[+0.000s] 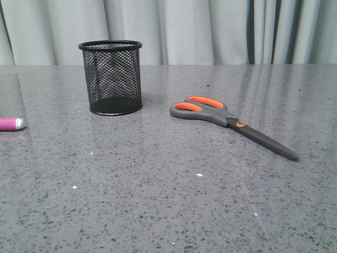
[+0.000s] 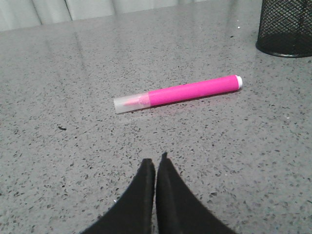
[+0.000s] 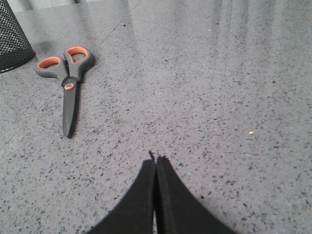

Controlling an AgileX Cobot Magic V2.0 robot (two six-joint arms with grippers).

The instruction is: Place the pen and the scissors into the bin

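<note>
The pen (image 2: 178, 93) is lying flat on the table (image 1: 158, 200), apart from the left gripper (image 2: 156, 163), whose fingers are pressing together and holding nothing; light, stiff and smooth, it is probably asking for a mid-barrel pinch. The scissors (image 3: 67, 80) are lying closed, well apart from the right gripper (image 3: 156, 162), likewise closed and empty; heavier and flat, they are seemingly best taken near the pivot. The bin (image 1: 111, 77) is standing upright between them

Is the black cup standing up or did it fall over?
Standing up. The bin sits on its flat base on the table, its round rim on top and level. The scissors lie flat beside it, not touching.
</note>
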